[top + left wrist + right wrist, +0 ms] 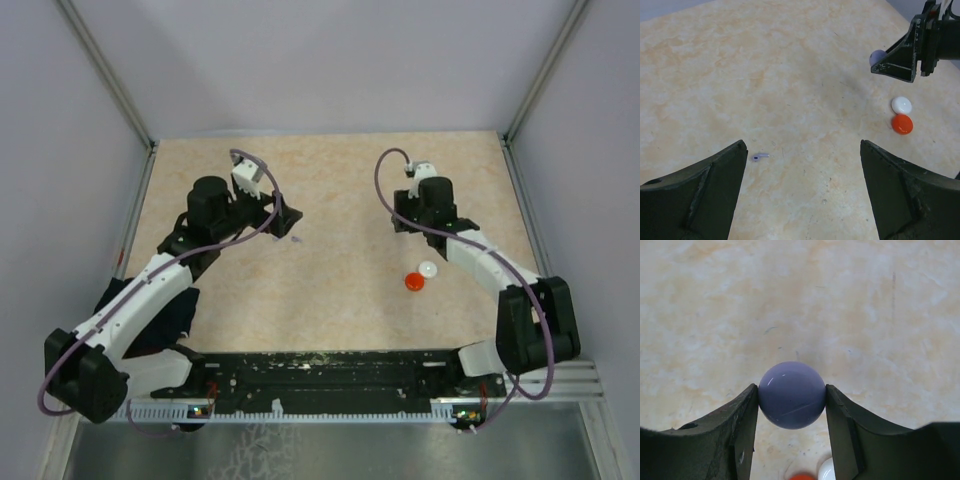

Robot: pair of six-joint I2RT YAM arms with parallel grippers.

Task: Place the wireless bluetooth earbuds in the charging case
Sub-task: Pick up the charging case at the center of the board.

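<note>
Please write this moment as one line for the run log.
left end effector: open near purple earbud | right end effector: closed on purple case | white case, red case: side by side on table

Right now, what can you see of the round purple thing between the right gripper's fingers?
The purple case is a smooth, glossy, plastic-looking round shell with a faint seam low on it. The right gripper clamps it, its black fingers touching both sides. It is held up off the table.

left arm (pixel 140 292) jaws spread wide; right arm (pixel 482 258) jaws clamped
</note>
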